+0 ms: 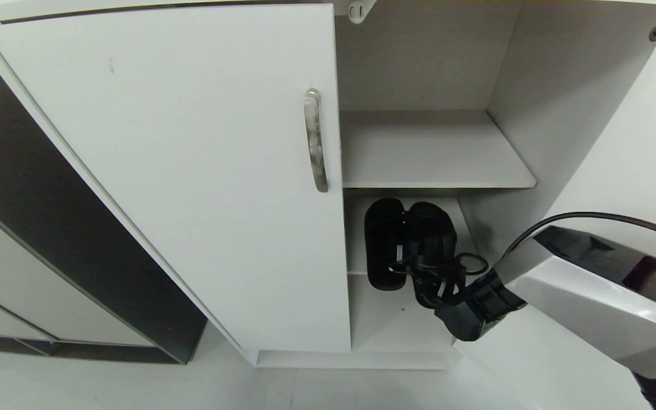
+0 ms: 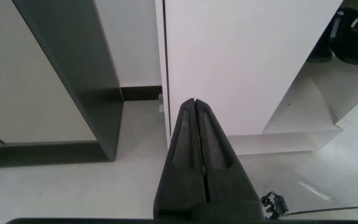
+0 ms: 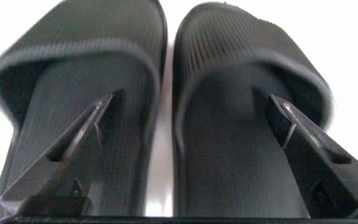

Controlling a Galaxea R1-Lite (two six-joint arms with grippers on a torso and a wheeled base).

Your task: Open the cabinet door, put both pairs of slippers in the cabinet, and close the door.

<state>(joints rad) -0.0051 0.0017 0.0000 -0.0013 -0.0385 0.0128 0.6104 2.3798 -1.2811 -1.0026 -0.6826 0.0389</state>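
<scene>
Head view | slippers (image 1: pixel 388 245) under shelf (image 1: pixel 436 154), beside door (image 1: pixel 191 171) | right fingers (image 3: pixel 70 158) spread, empty | left fingers (image 2: pixel 182 162) together, empty

R arm (image 1: pixel 584 290) enters from lower right of head view, forearm stretched fwd and inward. Black wrist (image 1: pixel 476 310) at its end, thin cable looping beside it. R gripper (image 3: pixel 191 102) points fwd, fingers (image 3: pixel 73 155) spread wide, tips level w/ each other. L gripper (image 2: pixel 193 106) held low, both fingers pressed flush together along whole length, just a thin seam visible.
</scene>
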